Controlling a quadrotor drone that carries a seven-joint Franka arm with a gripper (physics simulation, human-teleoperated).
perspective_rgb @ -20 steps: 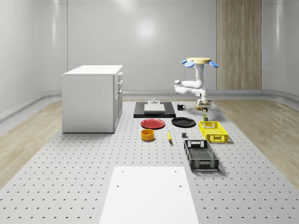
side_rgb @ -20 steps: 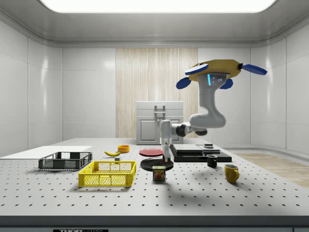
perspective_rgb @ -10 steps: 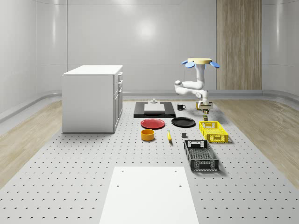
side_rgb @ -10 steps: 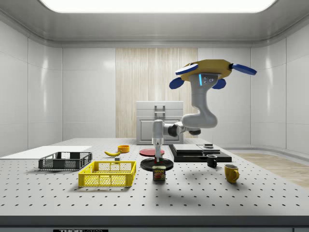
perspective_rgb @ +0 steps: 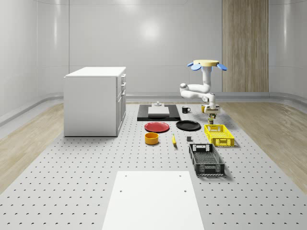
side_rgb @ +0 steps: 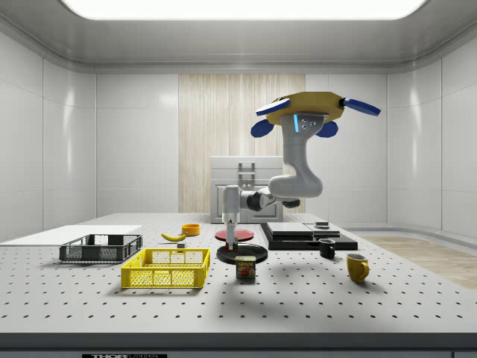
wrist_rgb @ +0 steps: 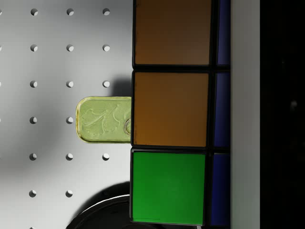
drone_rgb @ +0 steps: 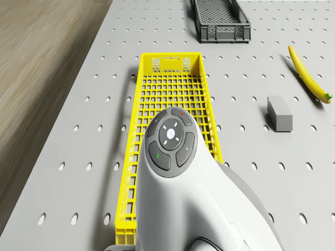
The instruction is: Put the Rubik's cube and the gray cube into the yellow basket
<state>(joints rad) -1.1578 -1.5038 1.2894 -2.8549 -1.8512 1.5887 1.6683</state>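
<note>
The hovering drone (side_rgb: pixel 302 112) has carried the gripper (side_rgb: pixel 232 237), clamped on the Rubik's cube (wrist_rgb: pixel 171 112), from beyond the Spam can (side_rgb: pixel 246 267) toward the yellow basket (side_rgb: pixel 165 268), so drop-off appears near.

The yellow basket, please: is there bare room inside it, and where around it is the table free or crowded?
The yellow basket's visible floor is bare; the arm hides its near end. Free table: between it and the gray cube, and along its wooden-floor side. Crowded: the black basket beyond its far end, the banana past the gray cube.
</note>
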